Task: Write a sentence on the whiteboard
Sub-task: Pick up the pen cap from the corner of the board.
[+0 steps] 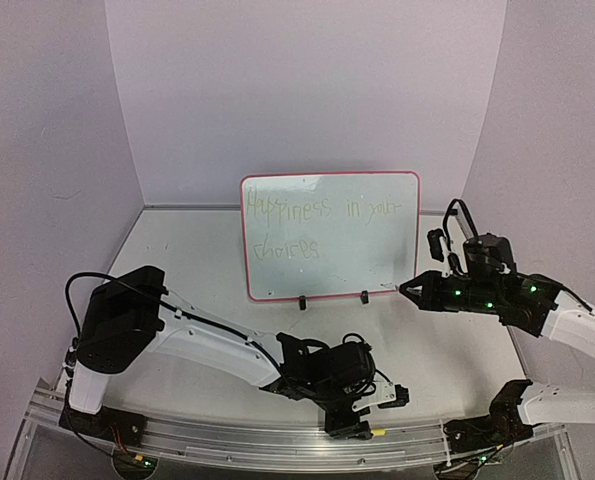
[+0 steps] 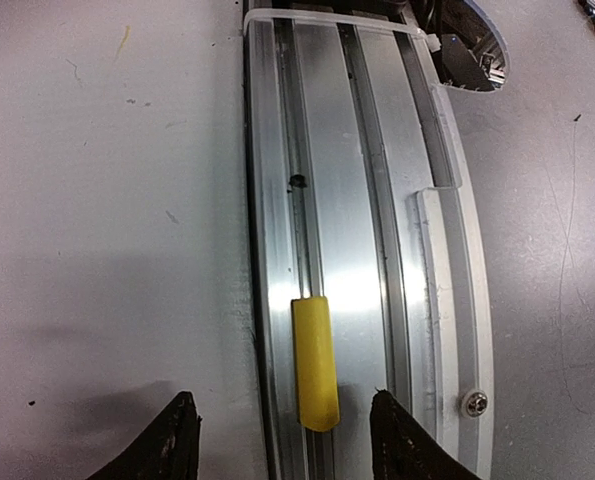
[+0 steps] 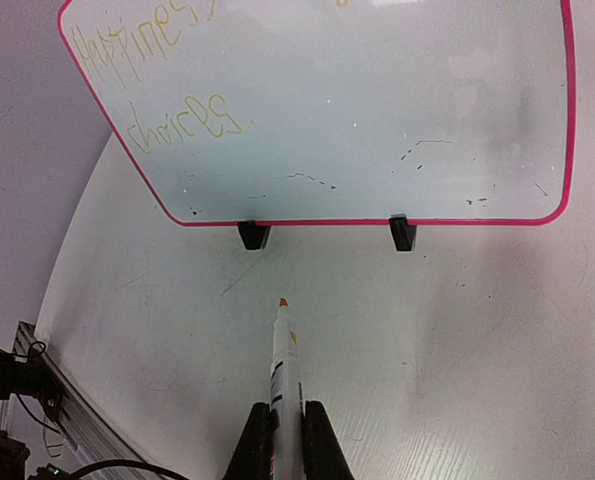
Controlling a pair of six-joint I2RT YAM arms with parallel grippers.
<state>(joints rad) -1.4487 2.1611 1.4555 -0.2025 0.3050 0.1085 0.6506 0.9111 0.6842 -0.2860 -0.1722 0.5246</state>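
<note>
Starting at the left, the left fingers point(image 2: 182, 440) hang low over the grooved aluminium rail point(image 2: 367, 200) that runs along the near edge of the pale grey bench point(image 1: 197, 270). They are spread, one on each side of a short yellow plastic marker cap point(image 2: 315, 365) that lies lengthwise in a groove of the rail. A gap shows on both sides of the cap, so nothing is pinched there.

At the middle back of the bench stands the large white rectangular whiteboard with rounded corners and a thin red-pink border point(image 1: 357, 250), upright on two small black clip feet point(image 3: 254, 235). The faint yellow-green handwritten sentence point(image 1: 287, 212) fills its upper part in two lines, reading "Happiness in your" across nearly the whole width and below it at the left "choices". The lower part of the board carries only a few small dark specks.

To the right, the right fingers point(image 3: 252, 440) are pressed together on the white-barrelled marker point(image 3: 285, 360). Its bare orange-yellow tip points toward the foot of the board and is well apart from the surface.

By my reading the writing itself is done: the words look complete and the tip is off the board. What seems left is tidying up, most likely picking up the cap, closing the marker and setting it down.
</note>
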